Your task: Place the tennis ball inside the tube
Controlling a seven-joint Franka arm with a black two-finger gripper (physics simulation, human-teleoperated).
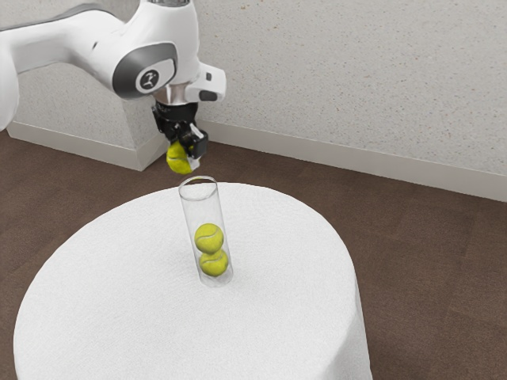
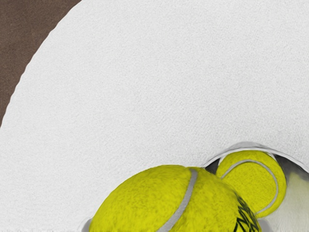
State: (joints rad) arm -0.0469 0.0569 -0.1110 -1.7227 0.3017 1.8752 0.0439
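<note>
From where I stand, the robot's white arm (image 1: 75,43) comes in from the exterior view's left, and its black hand (image 1: 184,156) pinches a yellow-green tennis ball (image 1: 177,161) between its two fingers. The ball is up in the air near the mouth of a clear tube (image 1: 192,207), slightly above the rim and a little toward the exterior view's left, so it is outside the tube.

The tube stands upright on a round table (image 1: 87,277) draped in white cloth. Two more tennis balls sit inside it, one on top of the other: the lower ball (image 1: 215,264) near the bottom and the upper ball (image 1: 209,238) resting on it, with open space between that one and the rim.

In the wrist view, the held ball shows a pale curved seam and some black lettering, and it overlaps part of the tube's rim. Just beside it, a ball shows down inside the tube. Around the table there is brown floor (image 1: 436,269), with a speckled pale wall (image 1: 356,79) and its baseboard (image 1: 317,151) behind.
</note>
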